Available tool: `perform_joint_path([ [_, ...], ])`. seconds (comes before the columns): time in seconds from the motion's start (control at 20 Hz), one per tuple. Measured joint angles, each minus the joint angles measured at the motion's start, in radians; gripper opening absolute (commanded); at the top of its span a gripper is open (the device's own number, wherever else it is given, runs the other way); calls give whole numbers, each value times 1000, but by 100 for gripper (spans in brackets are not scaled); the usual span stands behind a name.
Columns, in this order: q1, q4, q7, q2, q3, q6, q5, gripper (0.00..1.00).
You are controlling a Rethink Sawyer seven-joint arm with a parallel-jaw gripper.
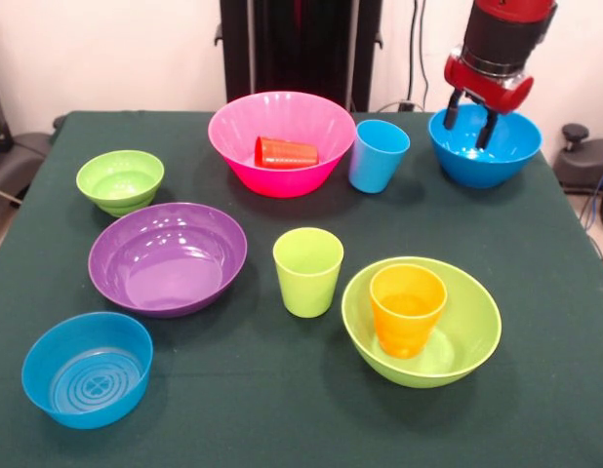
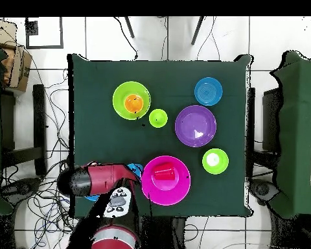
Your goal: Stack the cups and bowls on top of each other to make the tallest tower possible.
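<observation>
The gripper (image 1: 471, 122) hangs with its fingers spread and empty over the rim of the large blue bowl (image 1: 497, 156), so picking that bowl looks to be the step in hand. Well off from it, the orange cup (image 1: 407, 310) sits upright in the large lime green bowl (image 1: 472, 336); next it should lower, pinch the blue rim, and carry it there.

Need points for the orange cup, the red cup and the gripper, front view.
orange cup (image 1: 407, 310): front view, outer wall, upright in the large lime green bowl (image 1: 477, 327).
red cup (image 1: 286, 152): front view, side wall, lying in the pink bowl (image 1: 282, 175).
gripper (image 1: 471, 123): front view, midway between the tips.
</observation>
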Motion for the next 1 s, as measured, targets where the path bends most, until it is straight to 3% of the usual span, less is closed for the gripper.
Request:
perform_joint_path([
  [0.4, 42, -45, 0, 21, -61, 20, 56, 100],
  [1.0, 173, -80, 67, 100, -273, 23, 191, 100],
])
